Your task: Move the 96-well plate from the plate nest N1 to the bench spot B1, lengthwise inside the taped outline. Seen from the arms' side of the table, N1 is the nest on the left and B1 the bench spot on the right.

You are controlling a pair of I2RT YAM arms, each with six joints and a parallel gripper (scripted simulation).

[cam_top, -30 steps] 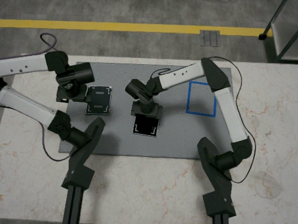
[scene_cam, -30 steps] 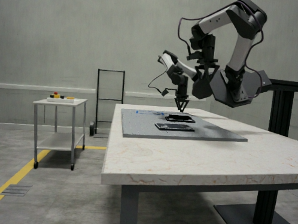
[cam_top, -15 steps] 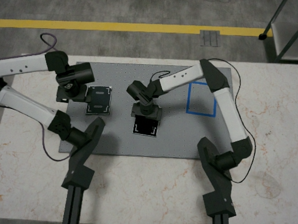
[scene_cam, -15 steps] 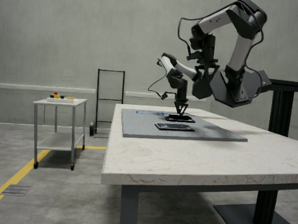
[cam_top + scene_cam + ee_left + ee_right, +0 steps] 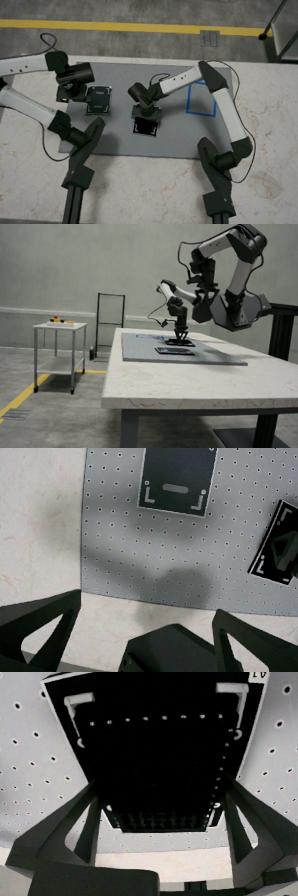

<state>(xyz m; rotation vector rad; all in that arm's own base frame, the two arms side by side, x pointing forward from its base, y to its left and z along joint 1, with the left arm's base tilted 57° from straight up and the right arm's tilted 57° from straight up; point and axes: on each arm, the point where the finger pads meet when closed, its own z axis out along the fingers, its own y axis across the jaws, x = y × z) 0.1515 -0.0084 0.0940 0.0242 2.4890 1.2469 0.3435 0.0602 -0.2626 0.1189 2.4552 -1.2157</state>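
The black 96-well plate sits in the black nest near the middle of the board; its surface is very dark. My right gripper is open, low over that nest, one finger along each long side of the plate. Whether the fingers touch it is not clear. The blue taped outline lies to the right on the board, with no plate inside it. My left gripper is open and empty, high above the table's left side.
A dark nest with grey slots lies at the left of the perforated board and holds no plate. The right arm's upper links reach over the board's right side, close to the taped outline.
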